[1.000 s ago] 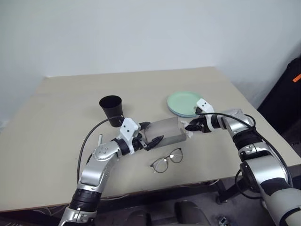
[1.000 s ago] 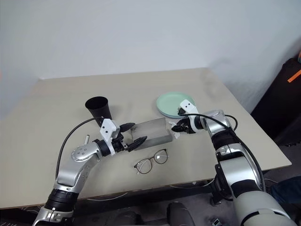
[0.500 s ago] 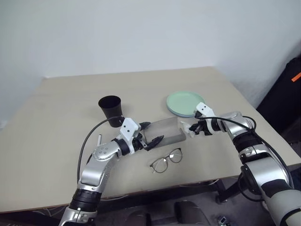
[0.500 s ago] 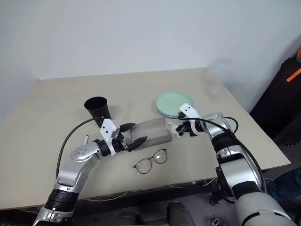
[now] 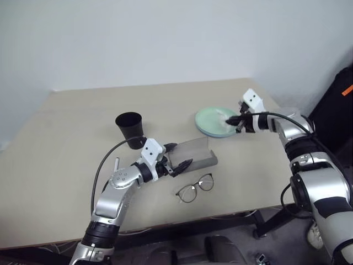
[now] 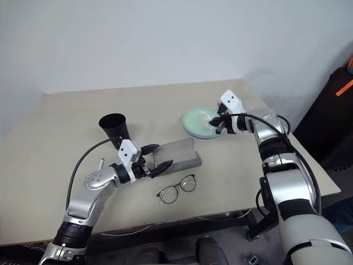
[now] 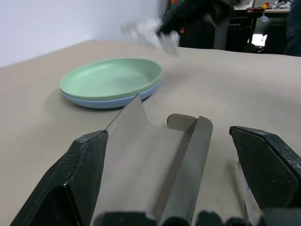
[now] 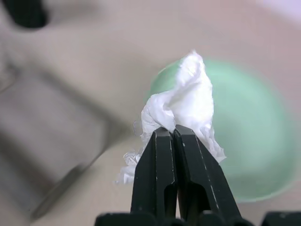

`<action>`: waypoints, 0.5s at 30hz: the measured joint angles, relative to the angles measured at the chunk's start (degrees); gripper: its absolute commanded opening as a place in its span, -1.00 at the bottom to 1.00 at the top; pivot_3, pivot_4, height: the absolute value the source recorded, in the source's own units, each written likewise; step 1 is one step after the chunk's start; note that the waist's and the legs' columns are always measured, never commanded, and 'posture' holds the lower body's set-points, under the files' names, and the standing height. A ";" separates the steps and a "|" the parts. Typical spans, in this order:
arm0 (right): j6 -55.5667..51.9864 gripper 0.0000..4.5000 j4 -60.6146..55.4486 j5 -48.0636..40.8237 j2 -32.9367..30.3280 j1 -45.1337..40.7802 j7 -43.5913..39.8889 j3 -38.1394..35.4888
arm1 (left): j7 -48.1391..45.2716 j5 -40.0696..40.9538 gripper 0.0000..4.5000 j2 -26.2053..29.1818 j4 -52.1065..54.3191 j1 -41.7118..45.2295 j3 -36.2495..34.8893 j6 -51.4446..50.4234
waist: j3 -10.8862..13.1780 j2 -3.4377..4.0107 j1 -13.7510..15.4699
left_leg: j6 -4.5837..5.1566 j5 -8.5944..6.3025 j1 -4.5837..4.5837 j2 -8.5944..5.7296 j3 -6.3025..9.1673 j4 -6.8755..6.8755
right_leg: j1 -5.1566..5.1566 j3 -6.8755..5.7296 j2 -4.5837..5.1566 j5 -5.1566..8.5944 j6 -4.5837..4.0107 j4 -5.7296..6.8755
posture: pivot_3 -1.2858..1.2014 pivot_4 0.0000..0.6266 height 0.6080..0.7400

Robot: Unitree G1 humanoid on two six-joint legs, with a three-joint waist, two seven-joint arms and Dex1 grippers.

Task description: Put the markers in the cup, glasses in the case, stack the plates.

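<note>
The right tool (image 6: 219,123) pinches a white tissue (image 8: 188,101) over the plates (image 6: 193,122). The left tool (image 6: 155,157), spread wide, brackets the open case (image 6: 177,153). The glasses (image 6: 177,188) lie just in front of the case, parallel to it, nearer the left arm.

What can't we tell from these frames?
- Cup contents: head views look down into it at a slant, but it's dark inside, so any markers inside are hidden.
- Case near end: cut off by the left wrist view's edge.
- Tissue in the left wrist view: motion-blurred; the right gripper holding it is unreadable there.
</note>
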State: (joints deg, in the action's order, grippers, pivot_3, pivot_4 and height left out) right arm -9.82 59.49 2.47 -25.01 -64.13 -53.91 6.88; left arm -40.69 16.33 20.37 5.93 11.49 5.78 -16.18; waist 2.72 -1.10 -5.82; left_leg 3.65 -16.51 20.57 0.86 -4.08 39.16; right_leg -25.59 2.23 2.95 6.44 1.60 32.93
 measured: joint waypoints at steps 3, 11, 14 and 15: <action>4.07 -0.99 6.33 2.12 1.93 -2.12 6.18 0.36 | -0.07 -0.08 0.97 -0.16 -0.37 0.28 0.28 0.05 | 0.00 0.00 -0.06 | 0.00 0.00 0.03 -0.01 -0.01 -0.03 | -0.01 -0.01 0.00 0.00 0.00 -0.01 | 0.03 -1.00 1.00; 7.42 -0.72 16.10 4.49 5.05 -4.36 15.08 0.27 | -0.11 -0.13 0.97 -0.28 -0.86 0.37 0.56 0.36 | 0.00 0.01 -0.05 | 0.02 0.01 0.08 -0.08 0.01 -0.05 | -0.01 0.04 0.00 0.00 0.01 -0.02 | 0.03 -1.00 1.00; 7.57 -0.29 16.37 4.41 5.64 -5.19 15.56 -0.87 | 0.05 -0.13 0.97 -0.22 -0.84 0.36 0.56 0.36 | 0.00 0.01 -0.06 | 0.02 0.01 0.06 -0.07 0.03 -0.05 | 0.01 0.03 0.00 -0.01 0.01 -0.01 | 0.03 -1.00 1.00; 7.62 -0.13 16.40 4.40 5.66 -5.22 15.73 -1.26 | 0.12 -0.12 0.97 -0.08 -0.82 0.32 0.54 0.36 | 0.00 0.01 -0.06 | 0.02 0.01 0.06 -0.07 0.04 -0.04 | 0.01 0.03 0.00 -0.01 0.01 -0.01 | 0.03 -1.00 1.00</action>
State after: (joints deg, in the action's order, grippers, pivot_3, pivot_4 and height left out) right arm -2.21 75.89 6.87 -19.35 -69.34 -38.18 5.62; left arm -40.57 16.21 20.29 5.11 11.80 6.32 -15.82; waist 2.73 -1.09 -5.89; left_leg 3.68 -16.50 20.63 0.79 -4.04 39.12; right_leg -25.57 2.26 2.95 6.44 1.61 32.92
